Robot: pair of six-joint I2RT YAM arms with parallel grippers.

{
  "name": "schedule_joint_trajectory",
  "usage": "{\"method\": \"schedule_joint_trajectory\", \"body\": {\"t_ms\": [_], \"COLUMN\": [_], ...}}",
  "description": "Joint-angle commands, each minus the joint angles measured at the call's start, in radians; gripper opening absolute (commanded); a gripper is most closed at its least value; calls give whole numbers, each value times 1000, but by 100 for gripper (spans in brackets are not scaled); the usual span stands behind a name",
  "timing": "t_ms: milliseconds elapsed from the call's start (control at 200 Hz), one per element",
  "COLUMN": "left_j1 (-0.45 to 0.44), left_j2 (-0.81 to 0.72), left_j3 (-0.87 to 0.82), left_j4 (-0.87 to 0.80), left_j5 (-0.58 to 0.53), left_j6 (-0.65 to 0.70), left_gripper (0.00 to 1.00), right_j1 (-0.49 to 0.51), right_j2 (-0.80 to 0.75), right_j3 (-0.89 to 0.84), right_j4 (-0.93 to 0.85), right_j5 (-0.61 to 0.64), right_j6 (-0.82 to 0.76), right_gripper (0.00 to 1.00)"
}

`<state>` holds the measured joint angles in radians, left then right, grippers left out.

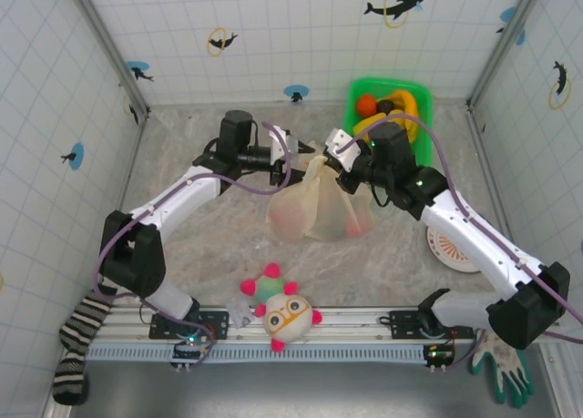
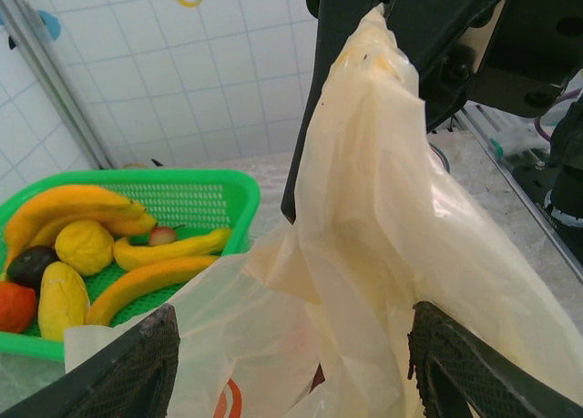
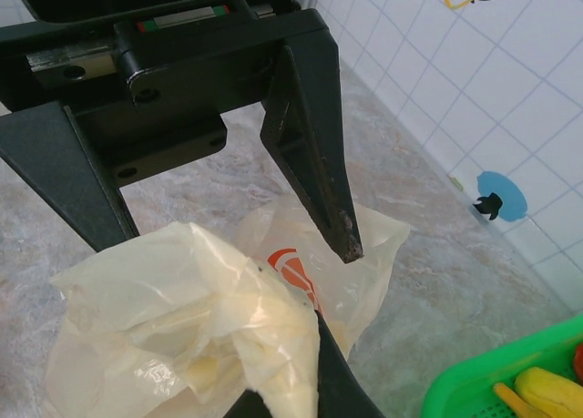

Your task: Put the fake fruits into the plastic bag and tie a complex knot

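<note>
Pale-yellow and thin, the plastic bag (image 1: 314, 199) sits mid-frame in your top view on the marbled counter (image 1: 209, 254). Its bunched top is lifted, and reddish fake fruits (image 1: 361, 219) show through its lower part. Your right tool (image 1: 339, 163) reaches in from the right and is clamped on that bunched top. In the left wrist view you see its dark fingers (image 2: 306, 117) pinching the film at the upper centre of the frame. Your left tool (image 1: 296, 148) comes in from the left with its jaws apart, gripping nothing. In its own view the two ribbed pads (image 2: 127, 372) stand at the bottom corners with the bag hanging between them. The right wrist view shows those spread fingers coming down from the top of the frame toward the crumpled film. A green basket (image 1: 357, 95) at the upper right of the top view holds yellow bananas (image 2: 64, 209) and other fruits. A white plush ball (image 1: 287, 313) lies at the bottom centre.
</note>
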<state>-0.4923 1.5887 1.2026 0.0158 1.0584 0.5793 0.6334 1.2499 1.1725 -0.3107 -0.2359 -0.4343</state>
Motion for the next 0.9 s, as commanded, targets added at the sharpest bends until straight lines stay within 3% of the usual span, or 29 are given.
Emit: {"method": "schedule_joint_trajectory", "body": {"t_ms": [0, 180, 590, 751, 896], "left_j1": [-8, -16, -29, -12, 57], "left_j2": [22, 31, 45, 3, -77], "left_j3": [-17, 0, -2, -37, -103], "left_j4": [-14, -8, 212, 330, 301], "left_j5": [32, 65, 107, 53, -39], "left_j6": [39, 29, -154, -254, -292], "left_gripper": [69, 71, 68, 67, 66], "right_j1": [-6, -10, -17, -18, -31], "right_j2": [-36, -34, -34, -40, -58], "right_j3": [-22, -35, -59, -81, -99], "right_j4": [76, 78, 92, 106, 137], "right_j5": [7, -1, -63, -46, -13], "right_j6": [17, 25, 83, 93, 111], "right_gripper": [0, 0, 0, 0, 0]}}
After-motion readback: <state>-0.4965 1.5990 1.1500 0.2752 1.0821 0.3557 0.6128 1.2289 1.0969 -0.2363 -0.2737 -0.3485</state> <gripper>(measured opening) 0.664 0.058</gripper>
